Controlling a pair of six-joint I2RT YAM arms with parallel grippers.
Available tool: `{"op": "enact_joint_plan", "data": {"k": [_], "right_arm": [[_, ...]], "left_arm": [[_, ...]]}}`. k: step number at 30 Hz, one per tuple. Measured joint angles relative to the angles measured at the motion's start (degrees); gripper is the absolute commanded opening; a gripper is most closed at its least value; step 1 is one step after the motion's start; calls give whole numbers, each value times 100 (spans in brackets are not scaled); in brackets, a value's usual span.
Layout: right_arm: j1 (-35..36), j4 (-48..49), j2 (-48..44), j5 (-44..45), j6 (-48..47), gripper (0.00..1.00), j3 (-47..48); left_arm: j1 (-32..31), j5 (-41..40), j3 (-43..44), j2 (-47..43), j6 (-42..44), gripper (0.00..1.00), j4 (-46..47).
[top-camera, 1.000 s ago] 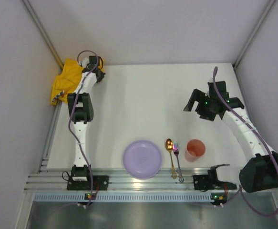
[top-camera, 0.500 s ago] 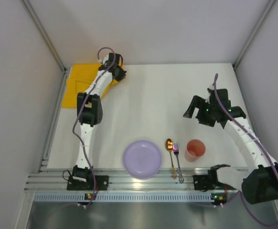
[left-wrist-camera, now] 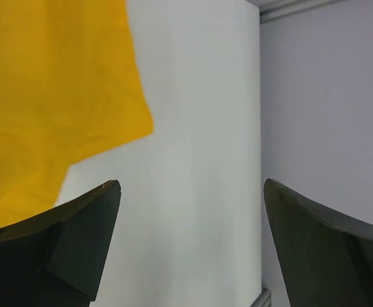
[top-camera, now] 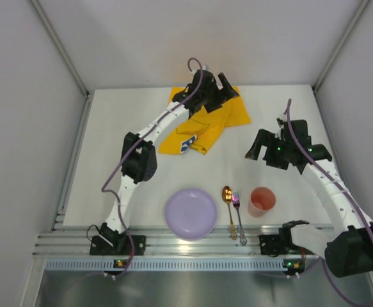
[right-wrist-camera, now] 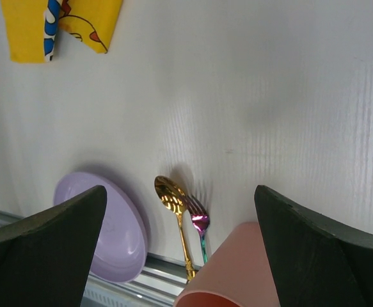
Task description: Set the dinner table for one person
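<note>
The dinner table (top-camera: 109,160) is a white surface with aluminium rails. On it, at the far middle, a yellow printed cloth mat (top-camera: 205,125) lies partly folded over itself. My left gripper (top-camera: 221,86) hovers at the mat's far right corner. In the left wrist view this gripper (left-wrist-camera: 189,185) is open over bare table (left-wrist-camera: 192,128), with the mat (left-wrist-camera: 45,96) to its left. My right gripper (top-camera: 266,134) hangs open above the right side, empty. Near the front edge sit a lilac plate (top-camera: 190,213), a gold spoon (top-camera: 228,201), a fork (top-camera: 237,211) and a pink cup (top-camera: 261,200).
Grey walls close in the table at the left, back and right. The right wrist view looks down on the plate (right-wrist-camera: 103,224), spoon (right-wrist-camera: 173,201), fork (right-wrist-camera: 200,224) and cup (right-wrist-camera: 244,268), with a corner of the mat (right-wrist-camera: 26,25) at the top left.
My left arm swept from the far left corner to the far middle, dragging the yellow mat along, then opened and let it go. The right arm barely shifted.
</note>
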Motion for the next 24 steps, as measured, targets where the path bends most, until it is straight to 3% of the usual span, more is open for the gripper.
{"op": "enact_joint_plan", "data": {"k": [7,13,18,24], "right_arm": [[-85,177,1327,-175,254,100,951],[-516,1185,2964,-616,1069,98,2074],[-643,1517,4323,-245,1471,95,3099],[-649,1593,5849,236,1707,93,4400]], "left_arm": [[946,-918,-1255,-1589,903,99,-649],[1937,-1462,-3001,-2841,1700,98,-892],[2096,-1311,-4124,-2809,2120,97,-1008],[2107,-789,-4245,-2437,2382,96,-1257]]}}
